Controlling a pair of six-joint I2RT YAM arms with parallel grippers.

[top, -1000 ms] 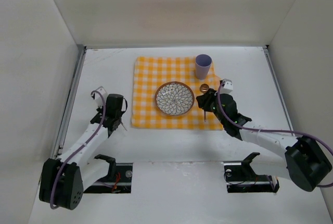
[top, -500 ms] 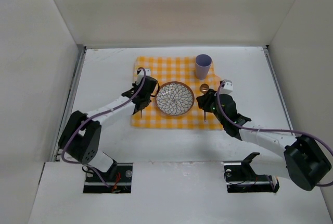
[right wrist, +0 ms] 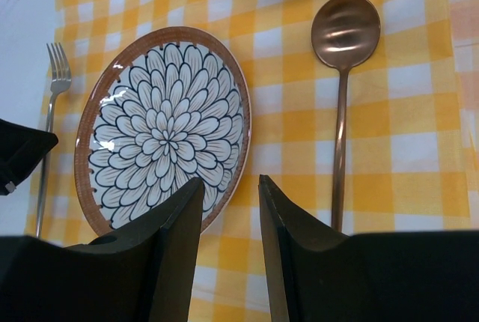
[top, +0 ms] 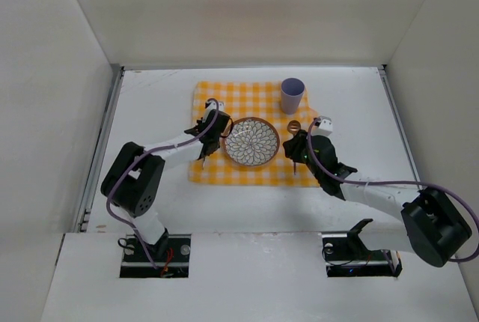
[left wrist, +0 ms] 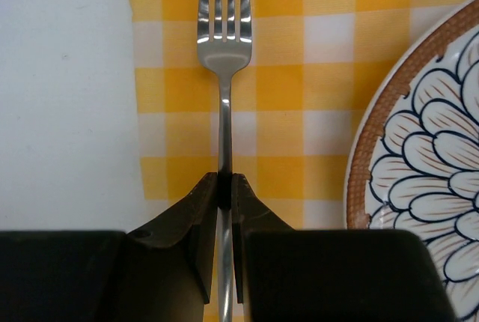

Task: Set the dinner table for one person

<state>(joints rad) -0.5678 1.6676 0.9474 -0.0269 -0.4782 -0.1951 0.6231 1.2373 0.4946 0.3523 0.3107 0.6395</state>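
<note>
Pinching the fork near the middle of its length, the left gripper has its jaws drawn almost together, only the thin steel stem between them. The fork's long axis runs straight away from the jaws toward the top of the left wrist frame, tines farthest. It lies over the left strip of the checked cloth, between the cloth's left border and the brown rim of the plate. Whether the fork already rests on the cloth or hangs just above it, I cannot tell. The coming release turns on that strip: it is narrow. Bare white dinner table starts just left of the handle and the plate rim stands near on the right, so a straight lift and pull-back toward the bottom of the frame looks safest.

At the lower centre of its own view, the right gripper hangs with its jaws partly apart and nothing between them. It is the arm nearer the spoon, whose handle runs up the frame just right of the right finger, bowl farthest.

Farther up the top view, the cup stands at the cloth's upper right corner. Open tabletop lies all round the cloth.
</note>
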